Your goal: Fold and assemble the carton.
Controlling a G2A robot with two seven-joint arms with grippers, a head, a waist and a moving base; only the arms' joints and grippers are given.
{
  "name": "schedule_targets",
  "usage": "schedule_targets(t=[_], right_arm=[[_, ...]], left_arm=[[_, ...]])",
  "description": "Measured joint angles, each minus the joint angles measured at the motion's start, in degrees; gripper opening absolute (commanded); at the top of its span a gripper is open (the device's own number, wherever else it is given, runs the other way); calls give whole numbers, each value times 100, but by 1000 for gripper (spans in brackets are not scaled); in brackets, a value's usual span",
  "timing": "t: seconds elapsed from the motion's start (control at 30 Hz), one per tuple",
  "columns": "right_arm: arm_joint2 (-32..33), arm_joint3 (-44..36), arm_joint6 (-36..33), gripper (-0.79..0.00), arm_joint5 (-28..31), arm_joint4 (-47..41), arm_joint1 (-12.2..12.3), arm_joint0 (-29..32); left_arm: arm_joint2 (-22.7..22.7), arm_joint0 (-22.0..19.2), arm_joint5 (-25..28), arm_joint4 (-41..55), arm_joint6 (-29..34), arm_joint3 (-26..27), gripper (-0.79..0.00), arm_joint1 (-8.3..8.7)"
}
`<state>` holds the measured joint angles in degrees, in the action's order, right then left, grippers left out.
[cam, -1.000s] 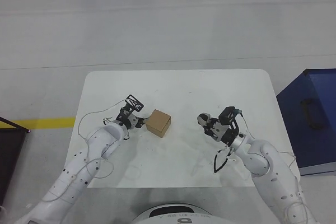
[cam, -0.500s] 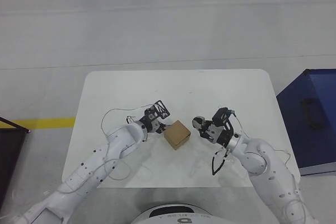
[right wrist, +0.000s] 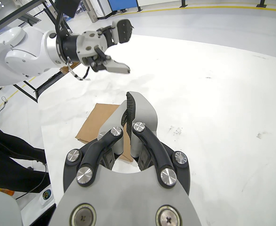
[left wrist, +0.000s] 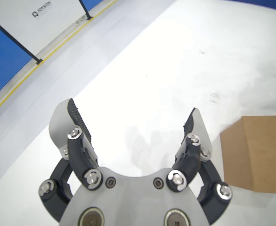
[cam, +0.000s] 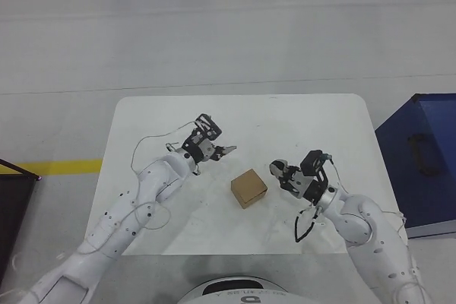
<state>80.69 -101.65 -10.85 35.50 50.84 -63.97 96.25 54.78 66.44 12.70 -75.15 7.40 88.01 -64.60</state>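
A closed brown carton [cam: 249, 188] sits on the white table [cam: 311, 121], a little toward its near side. My left gripper [cam: 217, 150] hovers beyond the carton and to its left, open and holding nothing; the left wrist view has the gripper [left wrist: 132, 109] wide apart over bare table with the carton [left wrist: 258, 151] off to one side. My right gripper [cam: 277, 169] stands just right of the carton, shut with nothing in it. In the right wrist view the shut gripper [right wrist: 129, 98] is just in front of the carton [right wrist: 98, 123], and the open left gripper [right wrist: 122, 48] hangs beyond.
A blue bin [cam: 433, 163] stands off the table's right edge. A black frame [cam: 4, 197] stands on the floor to the left. The far half of the table [cam: 289, 114] is bare.
The carton has slid right and toward the near edge, turning slightly. The left gripper followed it, then pulled back and away. The right gripper came in toward the carton, then backed off slightly to the right.
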Motion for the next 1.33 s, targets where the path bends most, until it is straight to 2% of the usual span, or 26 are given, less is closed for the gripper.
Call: schedule_targets(t=[0.07,0.1,0.13,0.17,0.2,0.23,0.3,0.47,0.53,0.67,0.73,0.87,1.33], right_arm=[[32,-47,141,-785,-184,174,-4,-42],[63,-81,249,-705,-340,294,-9,-55],[111,-156,485,-465,-636,496,-21,-45],[129,-225,709,0,-894,666,-34,-6],[128,-294,925,0,-1160,848,-47,50],[116,-346,1123,-777,-1469,1048,-57,100],[109,-357,1162,-728,-1643,1094,-58,112],[110,-350,1124,-373,-1463,1033,-57,105],[110,-350,1125,-271,-1470,1035,-57,105],[110,-350,1125,-104,-1470,1036,-57,105],[110,-350,1126,-48,-1470,1036,-57,105],[110,-350,1126,-1,-1470,1036,-57,105],[110,-350,1126,0,-1470,1036,-57,105]], left_arm=[[674,321,185,235,-108,344,0,151],[980,483,284,331,-148,506,0,214],[1398,711,421,501,-203,723,0,291],[1716,885,523,667,-243,882,0,341],[2034,1056,618,844,-278,1034,0,385],[2406,1238,700,1034,-303,1172,0,418],[2677,1281,713,1078,-307,1197,0,425],[2436,1242,700,1033,-303,1176,-1,420],[2445,1243,700,1034,-303,1177,-1,420],[2446,1243,700,1035,-303,1177,0,420],[2446,1243,700,1035,-303,1177,0,420],[2446,1243,700,1035,-303,1177,0,420],[2446,1243,700,1035,-303,1177,0,420]])
